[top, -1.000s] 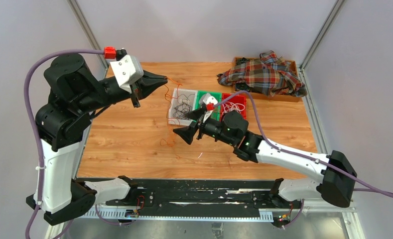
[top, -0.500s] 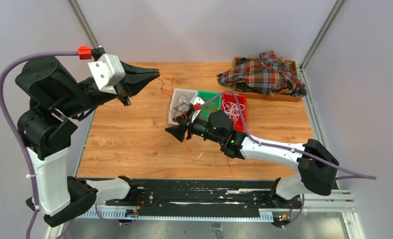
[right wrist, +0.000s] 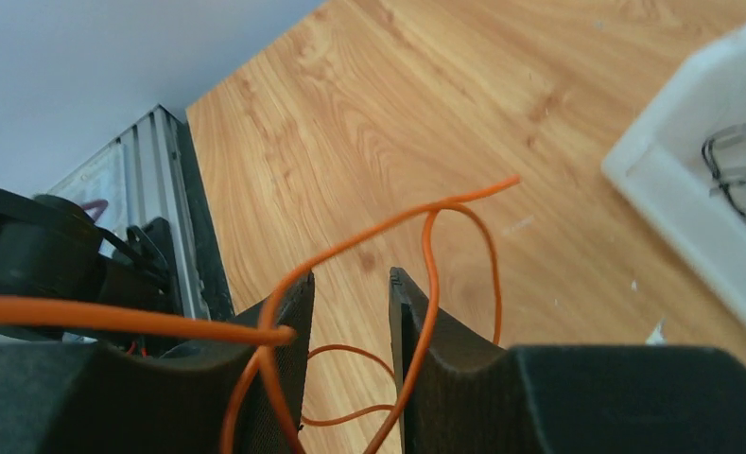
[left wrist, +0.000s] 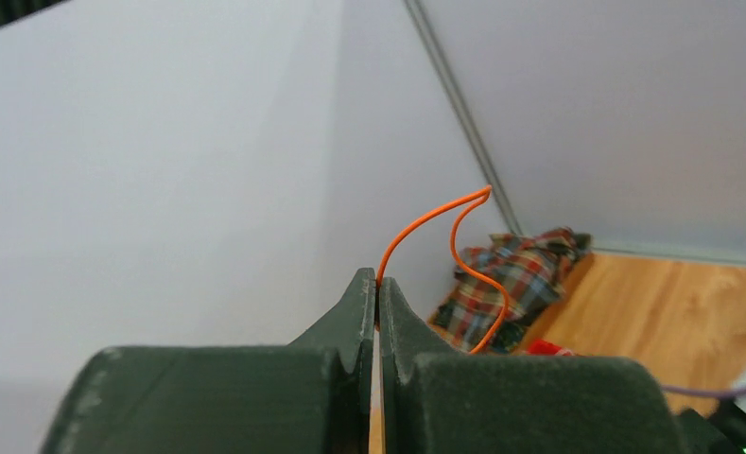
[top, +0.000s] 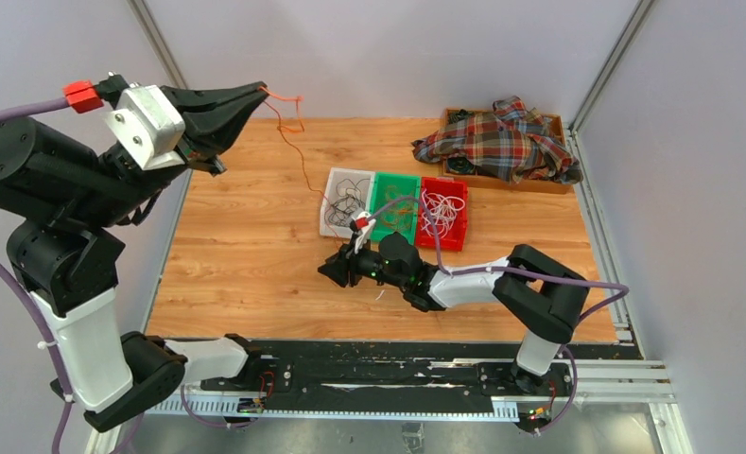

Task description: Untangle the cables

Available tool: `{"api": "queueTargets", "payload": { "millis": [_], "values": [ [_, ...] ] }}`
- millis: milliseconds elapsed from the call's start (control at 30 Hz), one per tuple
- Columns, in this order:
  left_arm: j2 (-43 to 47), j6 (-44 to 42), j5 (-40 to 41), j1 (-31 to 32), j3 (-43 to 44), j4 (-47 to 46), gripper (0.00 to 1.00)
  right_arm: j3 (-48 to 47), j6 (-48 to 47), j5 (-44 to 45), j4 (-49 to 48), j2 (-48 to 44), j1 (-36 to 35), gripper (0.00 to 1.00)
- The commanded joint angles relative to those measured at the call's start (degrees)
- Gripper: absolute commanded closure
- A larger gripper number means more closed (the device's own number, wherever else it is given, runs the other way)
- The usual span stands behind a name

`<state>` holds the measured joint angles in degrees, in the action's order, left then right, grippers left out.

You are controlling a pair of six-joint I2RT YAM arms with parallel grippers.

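Orange wire (top: pixel 298 156) is pinched tight in my left gripper (top: pixel 255 91), high over the far left corner of the bench (top: pixel 236 246). My right gripper (right wrist: pixel 350 284), low near the middle, is half spread around its loops. If I pull hard, the tangle may tighten or the wire may slip out. There is no writing I can read.

The left arm (top: pixel 85 350) and right arm (top: pixel 468 284) share one build: white link shells between bulky black joint housings, bolted to a black base rail (top: pixel 378 371). Above the rail, each arm carries a thick purple cable (top: pixel 596 282) ending in a red connector (top: pixel 81 95) beside a white wrist block (top: pixel 147 123). The left gripper (top: pixel 260 88) and right gripper (top: pixel 323 270) are dark plastic with tapered fingers (left wrist: pixel 359 312).
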<state>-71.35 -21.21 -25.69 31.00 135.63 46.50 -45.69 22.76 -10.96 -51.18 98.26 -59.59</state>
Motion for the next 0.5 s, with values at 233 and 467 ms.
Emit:
{"api": "queueTargets", "payload": {
  "millis": [233,467],
  "values": [
    [2.87,-6.72,17.52,0.38,-4.24,-28.69,1.0,6.95,6.17,4.75,-10.3,5.67,-1.78,0.65],
    [1.22,-14.07,21.37,0.37,-2.3,-37.86,1.0,7.82,8.44,4.99,-11.49,9.59,-2.63,0.6]
  ]
}}
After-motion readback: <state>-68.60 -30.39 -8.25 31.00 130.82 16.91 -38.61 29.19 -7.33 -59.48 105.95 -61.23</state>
